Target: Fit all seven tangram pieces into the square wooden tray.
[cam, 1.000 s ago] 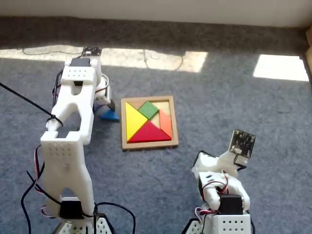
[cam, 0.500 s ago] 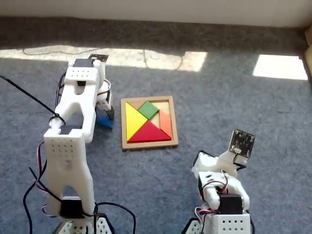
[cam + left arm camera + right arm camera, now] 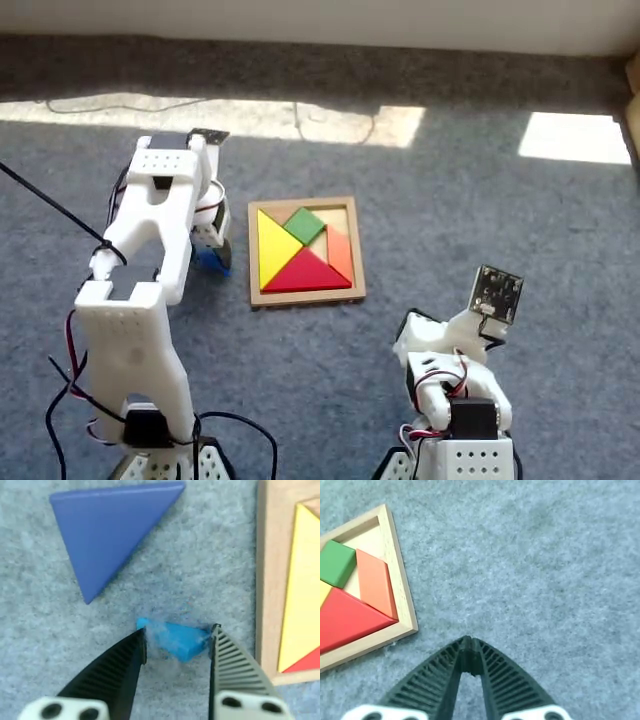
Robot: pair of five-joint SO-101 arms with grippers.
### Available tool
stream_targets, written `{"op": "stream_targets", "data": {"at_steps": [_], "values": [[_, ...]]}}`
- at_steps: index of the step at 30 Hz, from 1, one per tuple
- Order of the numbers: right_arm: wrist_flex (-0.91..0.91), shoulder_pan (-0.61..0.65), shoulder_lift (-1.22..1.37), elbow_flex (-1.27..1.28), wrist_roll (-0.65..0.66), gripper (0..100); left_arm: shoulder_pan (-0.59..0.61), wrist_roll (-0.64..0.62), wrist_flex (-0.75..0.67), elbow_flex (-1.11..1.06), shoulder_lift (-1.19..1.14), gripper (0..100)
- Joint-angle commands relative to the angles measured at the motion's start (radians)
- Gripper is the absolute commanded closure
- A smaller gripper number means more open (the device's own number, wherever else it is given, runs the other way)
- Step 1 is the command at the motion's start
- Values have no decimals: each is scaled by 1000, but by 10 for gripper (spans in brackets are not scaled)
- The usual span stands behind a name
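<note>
The square wooden tray (image 3: 300, 203) lies mid-carpet and holds a yellow triangle (image 3: 270, 250), a green square (image 3: 304, 225), a red triangle (image 3: 310, 272) and an orange piece (image 3: 340, 252). Just left of it, my left gripper (image 3: 178, 632) is down on the carpet, its fingers pressed against both ends of a small light-blue piece (image 3: 175, 639). A large dark-blue triangle (image 3: 107, 530) lies flat beyond it. The tray rim (image 3: 265, 580) is close beside the gripper. My right gripper (image 3: 469, 652) is shut and empty, over bare carpet near the tray corner (image 3: 400, 590).
Grey-blue carpet surrounds the tray. The right arm (image 3: 455, 375) sits folded at the front right. A black cable (image 3: 50, 205) runs along the left arm. Sunlit patches (image 3: 575, 138) lie at the back.
The left arm has drawn back toward the front and its gripper has settled around the small light-blue piece. The right arm has not moved.
</note>
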State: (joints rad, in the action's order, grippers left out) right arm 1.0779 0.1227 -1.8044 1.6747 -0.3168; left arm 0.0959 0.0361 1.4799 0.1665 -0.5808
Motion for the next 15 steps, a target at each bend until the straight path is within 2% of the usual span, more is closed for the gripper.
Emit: {"op": "stream_targets", "data": {"at_steps": [1,10,15], "values": [[1,-10,-2,124,2,993,21,9,-60,-27,41,800],[1,-10,-2,124,2,993,19,55,-69,-171,174,800],[1,-10,-2,124,2,993,25,57,-181,-358,291,800]]}}
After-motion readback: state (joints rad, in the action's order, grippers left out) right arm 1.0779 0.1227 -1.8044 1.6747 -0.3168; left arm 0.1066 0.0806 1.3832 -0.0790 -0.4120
